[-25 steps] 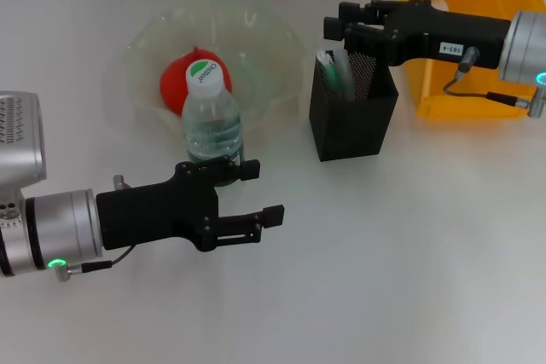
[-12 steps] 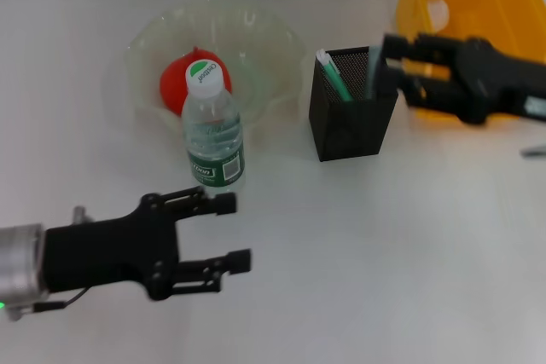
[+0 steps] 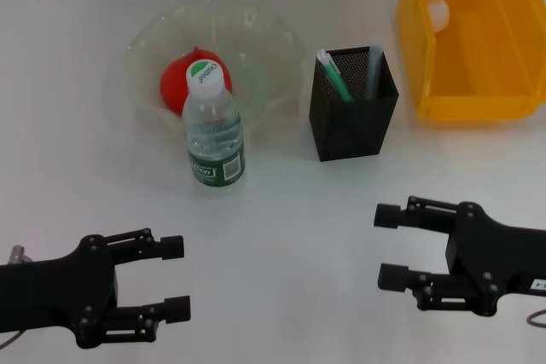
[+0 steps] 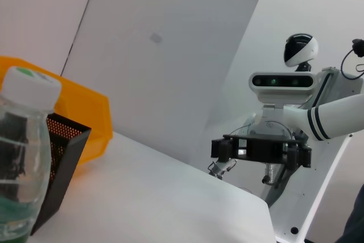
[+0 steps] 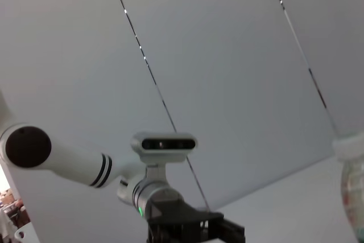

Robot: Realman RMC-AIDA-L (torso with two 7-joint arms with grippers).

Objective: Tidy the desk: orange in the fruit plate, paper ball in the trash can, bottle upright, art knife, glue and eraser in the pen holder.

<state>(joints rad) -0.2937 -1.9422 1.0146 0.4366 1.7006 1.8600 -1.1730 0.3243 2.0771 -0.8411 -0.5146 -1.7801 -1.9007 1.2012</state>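
Your left gripper [image 3: 173, 280] and right gripper [image 3: 391, 247] hung open and empty near the desk's front edge. The orange [image 3: 181, 80] sat in the fruit plate [image 3: 273, 40], the bottle [image 3: 213, 129] stood upright, and the glue [image 3: 334, 77] was in the pen holder [image 3: 354, 122]. The job looked finished, though you couldn't confirm the eraser, so just park.

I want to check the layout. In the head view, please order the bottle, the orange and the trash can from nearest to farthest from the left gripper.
From the left gripper, low on the left:
1. The bottle, upright just beyond it.
2. The orange, behind the bottle in the fruit plate.
3. The trash can, at the far right.

Bottle [image 3: 213, 134] stands at centre; fruit plate [image 3: 273, 40] at 12 o'clock, pen holder [image 3: 354, 121] at 3, trash can [image 3: 473, 104] beyond.
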